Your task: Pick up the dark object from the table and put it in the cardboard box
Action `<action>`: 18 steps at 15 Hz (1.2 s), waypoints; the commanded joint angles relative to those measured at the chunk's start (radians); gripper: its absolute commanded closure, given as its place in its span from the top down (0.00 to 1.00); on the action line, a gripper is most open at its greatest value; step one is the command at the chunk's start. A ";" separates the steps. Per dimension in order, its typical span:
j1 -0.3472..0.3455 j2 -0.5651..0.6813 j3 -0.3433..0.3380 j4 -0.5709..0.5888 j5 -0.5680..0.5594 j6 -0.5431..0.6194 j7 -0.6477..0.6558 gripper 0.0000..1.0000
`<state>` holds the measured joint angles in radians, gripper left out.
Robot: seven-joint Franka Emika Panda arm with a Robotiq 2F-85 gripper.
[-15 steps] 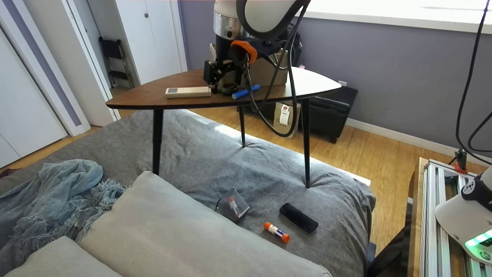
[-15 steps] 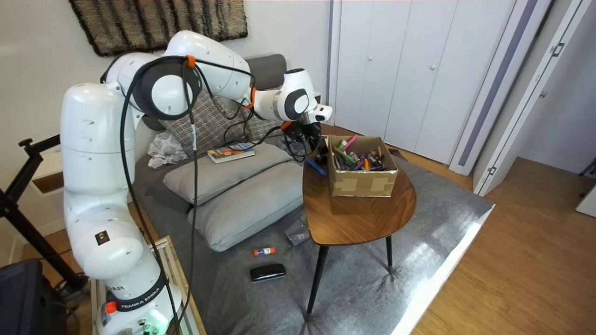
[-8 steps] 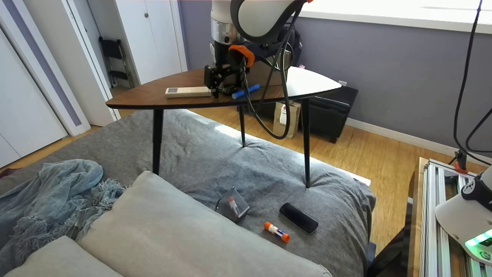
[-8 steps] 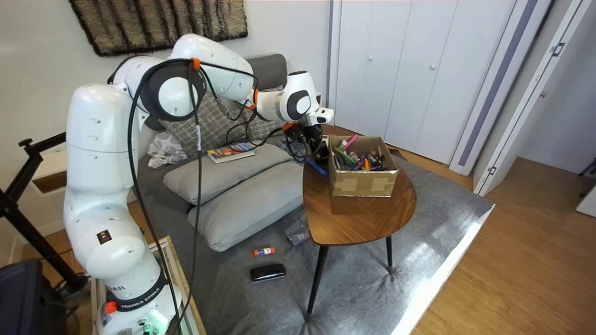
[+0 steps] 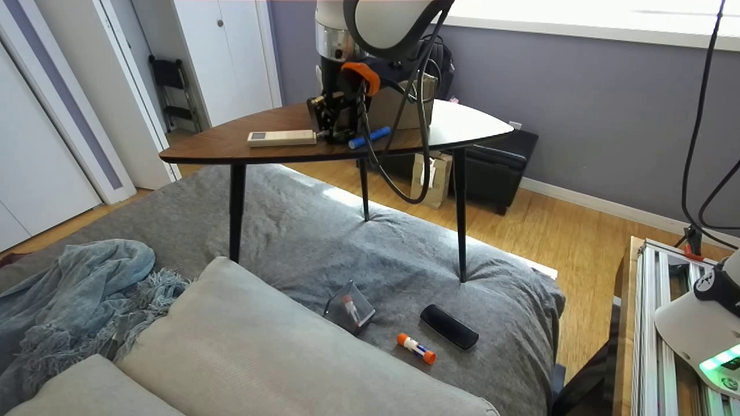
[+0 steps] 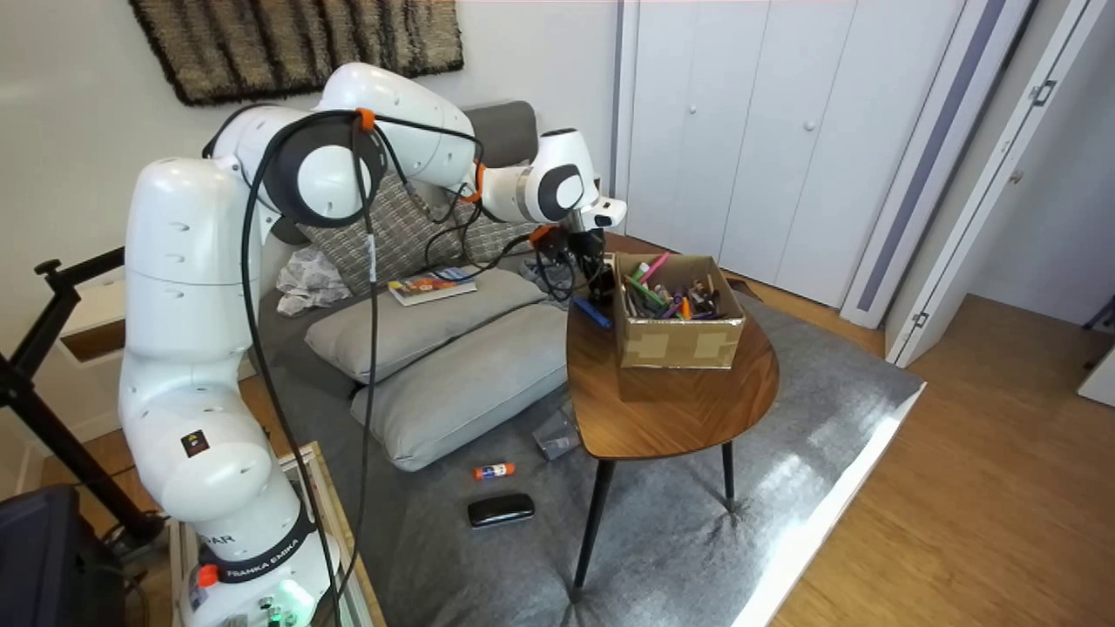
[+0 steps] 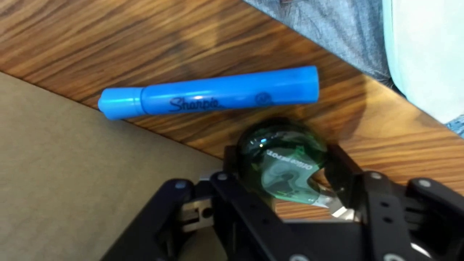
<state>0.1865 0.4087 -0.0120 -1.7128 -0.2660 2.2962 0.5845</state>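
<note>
The dark object [image 7: 279, 141] is a glossy dark green tape dispenser with an "Office DEPOT" label. In the wrist view it fills the space between the fingers of my gripper [image 7: 284, 159], one finger pressed to each side, so the jaws are shut on it. Low over the table [image 6: 679, 427] stands the gripper [image 5: 338, 136] in an exterior view, where the dispenser blends with the black fingers. Right beside it is the cardboard box [image 6: 679, 344], holding many pens and markers. The box's brown wall [image 7: 90, 174] runs along the left in the wrist view.
A blue Sharpie marker [image 7: 224, 90] lies on the table close to the held dispenser and the box. A cream remote-like item [image 5: 282, 138] lies on the gripper's other side. The table's edge is near. Cables [image 5: 425, 144] hang from the arm.
The gripper has barely moved in an exterior view. Its fingers have drawn together onto the dispenser. Box, marker and cream item show little or no movement.
</note>
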 commanded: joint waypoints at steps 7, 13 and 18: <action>0.013 -0.024 -0.012 0.000 0.019 -0.032 0.020 0.37; 0.017 -0.093 -0.007 -0.032 0.004 -0.069 0.024 0.37; 0.027 -0.174 -0.002 -0.069 -0.040 -0.031 0.043 0.37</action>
<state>0.1960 0.3093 -0.0114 -1.7261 -0.2704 2.2430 0.5945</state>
